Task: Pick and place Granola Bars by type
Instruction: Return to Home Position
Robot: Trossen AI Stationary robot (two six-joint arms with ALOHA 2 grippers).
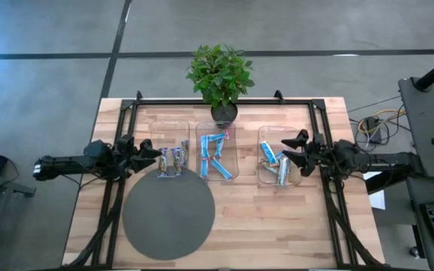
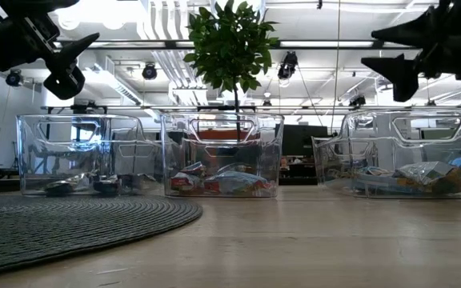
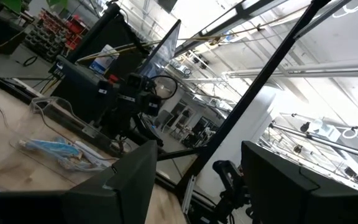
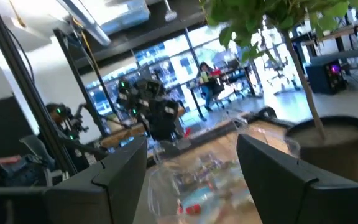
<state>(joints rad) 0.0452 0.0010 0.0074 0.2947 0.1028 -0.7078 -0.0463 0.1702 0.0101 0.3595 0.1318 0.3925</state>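
Granola bars [image 1: 215, 156]: foil-wrapped; dark at frame left, blue-red centre, blue-silver right, in clear trays [image 1: 233, 143]. Left gripper [image 1: 154, 154], right gripper [image 1: 289, 150]: jaws spread, empty.

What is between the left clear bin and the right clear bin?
The middle clear bin, holding granola bars, with bare tabletop on either side; the high view shows it. The left gripper and right gripper hang at the row's ends.

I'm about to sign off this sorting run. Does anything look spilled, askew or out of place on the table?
Nothing stands out. The granola bars all lie inside the three clear bins, none on the round mat or the table. The plant stands upright. The left gripper and right gripper hang open above the row's ends.
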